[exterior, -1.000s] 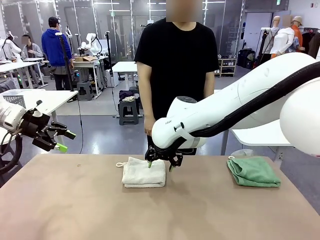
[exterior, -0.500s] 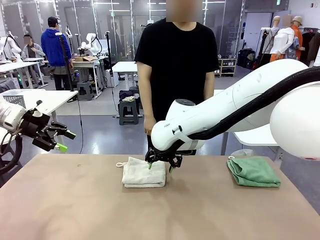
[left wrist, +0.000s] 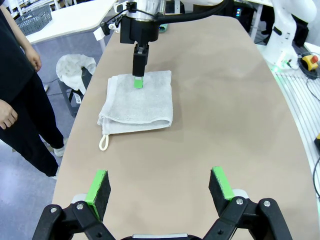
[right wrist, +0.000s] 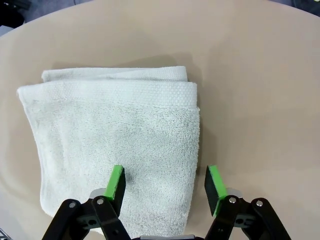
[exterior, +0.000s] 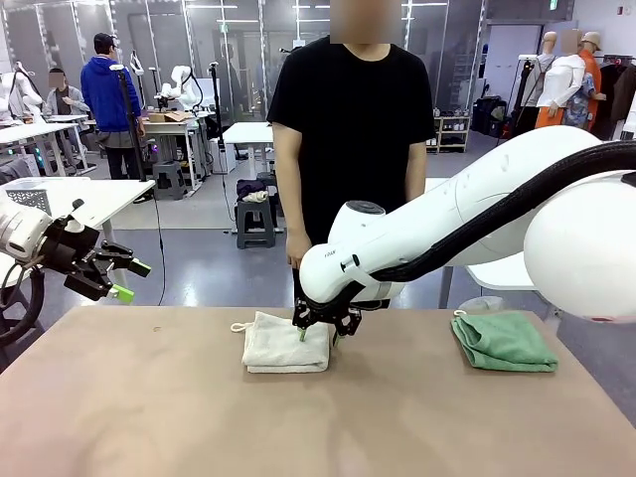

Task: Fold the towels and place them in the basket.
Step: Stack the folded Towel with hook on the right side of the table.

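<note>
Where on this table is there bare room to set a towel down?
Free: the table left of the cream towel, the near half, and the strip between that towel and the green towel. Crowded: the cream towel's right edge, straddled by the right tool.

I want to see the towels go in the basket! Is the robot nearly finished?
Not yet. The cream towel and green towel both lie folded on the table. The right gripper is straddling the cream towel's edge, jaws apart, not gripping yet. Both towels remain to be basketed.
</note>
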`<action>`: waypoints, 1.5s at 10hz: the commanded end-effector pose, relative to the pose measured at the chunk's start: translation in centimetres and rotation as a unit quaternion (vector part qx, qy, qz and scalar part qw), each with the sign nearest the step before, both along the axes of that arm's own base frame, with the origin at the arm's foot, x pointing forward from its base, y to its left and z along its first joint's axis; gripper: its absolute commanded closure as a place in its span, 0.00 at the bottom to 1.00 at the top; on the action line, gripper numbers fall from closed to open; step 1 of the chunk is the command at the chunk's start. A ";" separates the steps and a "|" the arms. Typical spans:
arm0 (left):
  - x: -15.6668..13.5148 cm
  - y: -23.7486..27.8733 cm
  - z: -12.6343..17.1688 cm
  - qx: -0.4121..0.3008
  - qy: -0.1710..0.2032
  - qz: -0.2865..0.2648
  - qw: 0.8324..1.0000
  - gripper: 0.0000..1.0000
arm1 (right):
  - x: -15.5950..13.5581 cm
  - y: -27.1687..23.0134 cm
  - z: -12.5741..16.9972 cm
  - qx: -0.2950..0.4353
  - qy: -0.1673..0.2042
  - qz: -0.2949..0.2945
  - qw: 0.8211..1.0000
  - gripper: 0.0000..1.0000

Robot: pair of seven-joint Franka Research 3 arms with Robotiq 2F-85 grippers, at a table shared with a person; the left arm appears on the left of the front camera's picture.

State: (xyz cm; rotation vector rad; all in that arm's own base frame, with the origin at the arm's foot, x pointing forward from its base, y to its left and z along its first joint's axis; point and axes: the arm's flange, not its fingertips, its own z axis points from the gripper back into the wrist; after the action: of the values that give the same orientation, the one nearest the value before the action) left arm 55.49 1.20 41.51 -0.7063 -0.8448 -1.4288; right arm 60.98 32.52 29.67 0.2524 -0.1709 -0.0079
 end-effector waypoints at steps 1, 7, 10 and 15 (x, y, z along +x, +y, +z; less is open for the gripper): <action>0.0 0.0 0.1 0.000 -0.001 0.000 1.000 0.00 | 0.4 0.4 0.0 -0.014 -0.002 -0.012 1.000 0.22; 0.0 0.0 0.1 0.000 -0.001 0.000 1.000 0.00 | 0.5 0.5 0.0 -0.011 0.000 0.001 1.000 0.52; 0.0 0.0 0.1 0.000 -0.001 0.000 1.000 0.00 | 0.4 0.5 0.3 -0.010 0.014 -0.004 1.000 0.84; 0.0 0.0 0.1 0.000 -0.001 0.000 1.000 0.00 | 0.4 0.4 0.4 -0.022 0.022 0.007 0.999 1.00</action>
State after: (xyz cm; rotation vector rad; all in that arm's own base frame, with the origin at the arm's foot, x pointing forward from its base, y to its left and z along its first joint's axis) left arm 55.49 1.20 41.51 -0.7063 -0.8448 -1.4288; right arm 61.16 32.86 30.11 0.2368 -0.1274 0.0008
